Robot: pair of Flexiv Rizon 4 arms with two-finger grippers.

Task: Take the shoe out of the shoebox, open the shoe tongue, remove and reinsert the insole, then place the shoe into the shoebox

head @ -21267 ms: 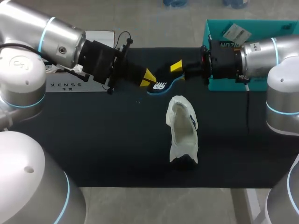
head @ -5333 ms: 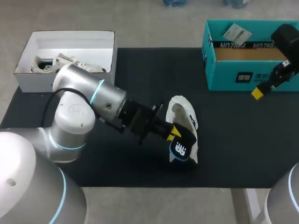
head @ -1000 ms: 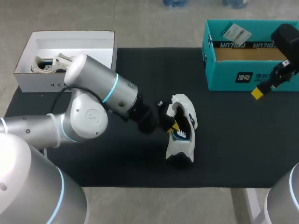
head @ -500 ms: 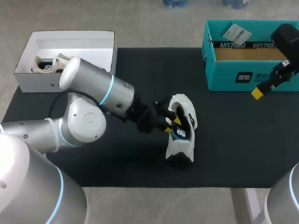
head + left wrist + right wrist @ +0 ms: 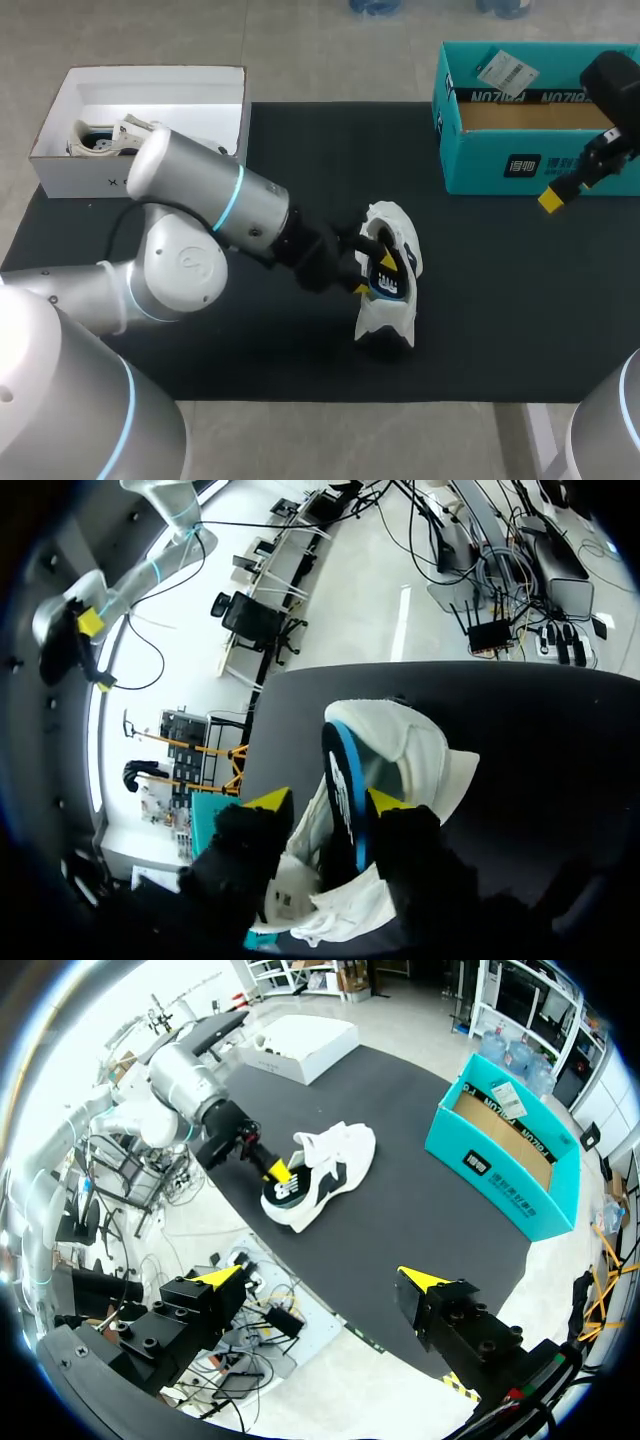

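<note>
A white shoe (image 5: 392, 312) stands upright on the black mat, opening facing up. A black insole with a blue edge (image 5: 388, 284) stands partly inside it. My left gripper (image 5: 374, 275) is at the shoe's mouth. In the left wrist view the left gripper (image 5: 327, 802) is open: the insole (image 5: 342, 780) stands between the yellow tips, close to one and clear of the other. My right gripper (image 5: 555, 195) hangs wide open and empty in front of the teal shoebox (image 5: 500, 165). From the right gripper (image 5: 322, 1278), the shoe (image 5: 335, 1160) lies far ahead.
A white box (image 5: 150, 82) holding paper and another shoe stands at the mat's back left corner. The teal shoebox (image 5: 478, 1165) has a tag lying inside. Bare black mat (image 5: 500, 300) stretches between the shoe and the right edge.
My left gripper's fingers have parted from shut to open around the insole, and the gripper has moved far down and across to the shoe's opening. The right arm has moved well away to the right.
</note>
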